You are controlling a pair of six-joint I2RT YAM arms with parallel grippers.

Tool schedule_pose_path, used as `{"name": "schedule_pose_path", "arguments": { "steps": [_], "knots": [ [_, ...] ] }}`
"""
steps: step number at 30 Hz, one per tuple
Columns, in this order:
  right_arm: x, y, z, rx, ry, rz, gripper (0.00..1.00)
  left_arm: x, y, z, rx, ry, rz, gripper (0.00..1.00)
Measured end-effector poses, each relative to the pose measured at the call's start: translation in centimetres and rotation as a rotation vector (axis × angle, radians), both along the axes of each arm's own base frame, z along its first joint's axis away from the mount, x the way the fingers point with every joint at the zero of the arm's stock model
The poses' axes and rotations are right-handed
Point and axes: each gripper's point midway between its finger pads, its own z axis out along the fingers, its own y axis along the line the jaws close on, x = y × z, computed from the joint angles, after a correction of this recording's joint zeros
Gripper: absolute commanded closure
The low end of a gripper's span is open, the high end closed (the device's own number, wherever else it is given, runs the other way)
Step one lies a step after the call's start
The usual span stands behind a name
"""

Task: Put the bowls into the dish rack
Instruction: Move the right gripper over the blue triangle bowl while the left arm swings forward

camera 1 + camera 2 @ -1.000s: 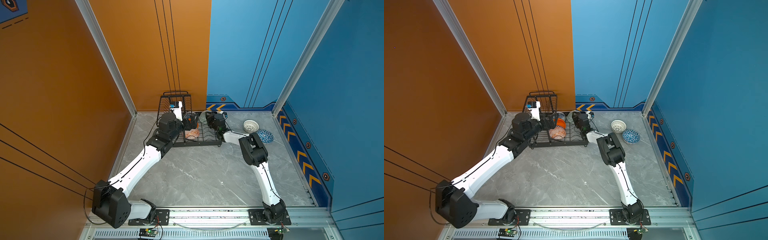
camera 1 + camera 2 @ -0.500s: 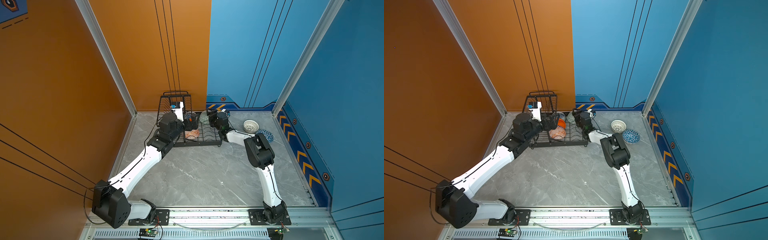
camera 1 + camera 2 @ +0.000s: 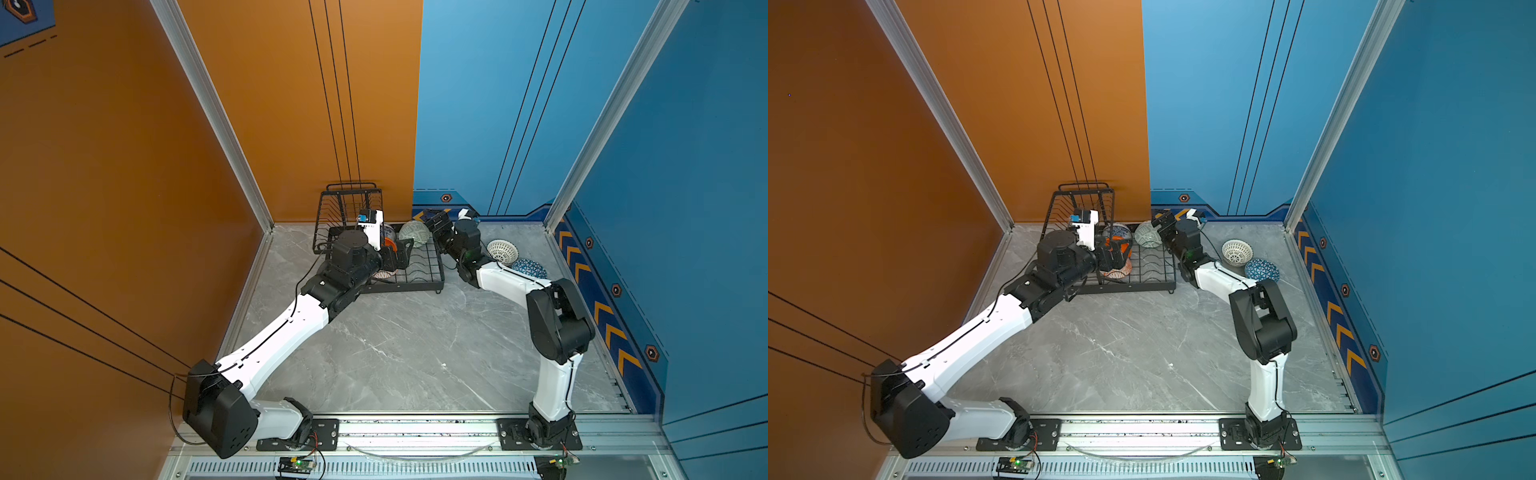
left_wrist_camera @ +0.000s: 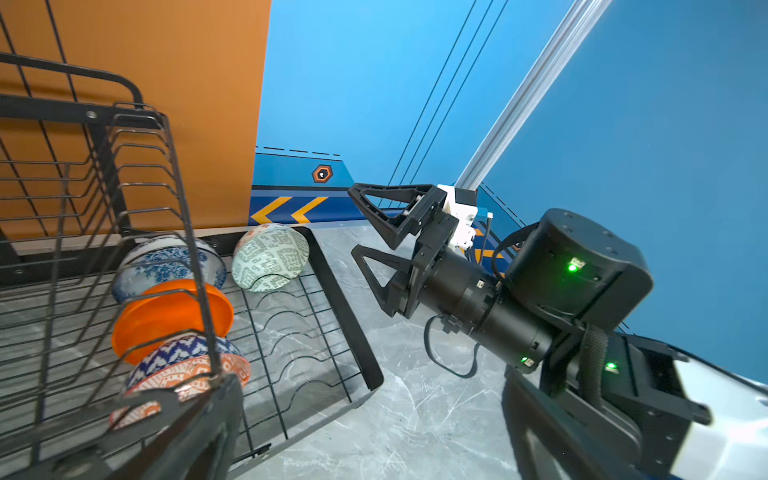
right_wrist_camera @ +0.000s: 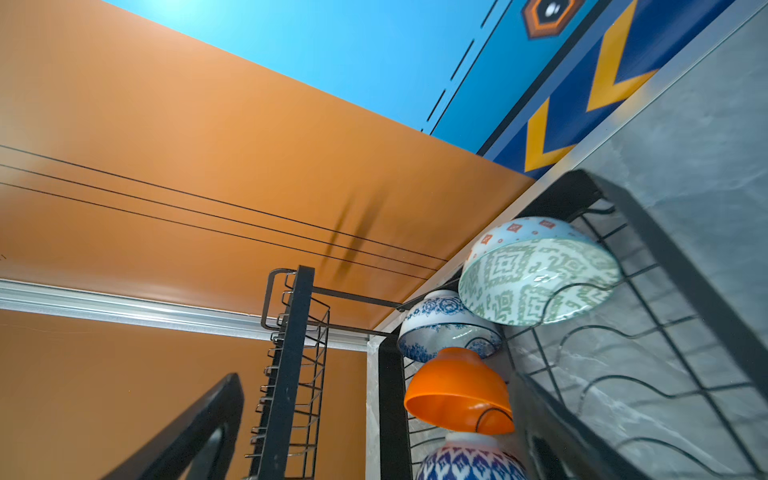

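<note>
Black wire rack (image 3: pixel 399 287) in both top views: your left claw (image 3: pixel 1116 254), jaws apart, hid part of its load. The white bowl (image 3: pixel 502 250) and blue bowl (image 3: pixel 528 268) sat outside on the table (image 3: pixel 395 340). From the left wrist, your right claw (image 4: pixel 353 219) stood apart, empty, just beside the green bowl (image 4: pixel 270 255), which was propped in a slot, probably for stability. The right wrist cropped the zigzag bowl (image 5: pixel 469 461).

four bowls (image 3: pixel 413 235) in dish rack (image 3: pixel 407 286), two bowls (image 3: pixel 503 250) right of it
</note>
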Motion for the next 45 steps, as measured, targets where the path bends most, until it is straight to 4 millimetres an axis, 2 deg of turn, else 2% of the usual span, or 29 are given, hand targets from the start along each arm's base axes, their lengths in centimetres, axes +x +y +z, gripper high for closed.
{"name": "schedule_pose_path", "arguments": {
  "steps": [7, 11, 14, 17, 20, 23, 27, 30, 33, 38, 45],
  "knots": [
    [-4.0, -7.5, 2.5, -0.302, 0.049, -0.075, 0.0, -3.1, -4.0, -0.5, 0.014, 0.011, -0.104, 0.02],
    [-6.7, -11.5, 3.0, -0.54, 0.1, -0.12, 0.0, -4.1, -7.3, -2.1, 0.039, 0.04, -0.171, 0.02],
    [-7.8, -14.4, 1.9, -0.688, 0.172, -0.144, 0.0, -4.3, -9.8, -4.0, 0.068, 0.072, -0.211, 0.02],
    [-8.7, -17.8, -0.6, -0.819, 0.286, -0.159, 0.0, -4.4, -11.6, -5.9, 0.093, 0.104, -0.244, 0.02],
    [-9.3, -20.6, -3.2, -0.934, 0.402, -0.162, 0.0, -4.4, -12.5, -7.3, 0.105, 0.128, -0.266, 0.02],
    [-9.4, -22.0, -5.7, -1.037, 0.495, -0.138, 0.02, -4.4, -13.1, -8.2, 0.112, 0.147, -0.281, 0.02],
    [-9.0, -22.8, -8.5, -1.141, 0.587, -0.088, 0.05, -4.2, -13.8, -8.4, 0.11, 0.153, -0.296, 0.02],
    [-8.8, -23.6, -10.4, -1.179, 0.641, -0.051, 0.11, -3.9, -14.4, -8.5, 0.106, 0.153, -0.304, 0.02],
    [-8.8, -24.8, -11.7, -1.191, 0.687, -0.037, 0.19, -3.6, -15.2, -8.5, 0.095, 0.155, -0.317, 0.02],
    [-8.4, -26.3, -13.1, -1.174, 0.727, -0.019, 0.26, -3.0, -16.6, -9.6, 0.087, 0.182, -0.339, 0.02],
    [-7.9, -26.3, -15.8, -1.168, 0.772, 0.041, 0.41, -2.3, -17.5, -10.8, 0.09, 0.209, -0.351, 0.02]
  ]
}}
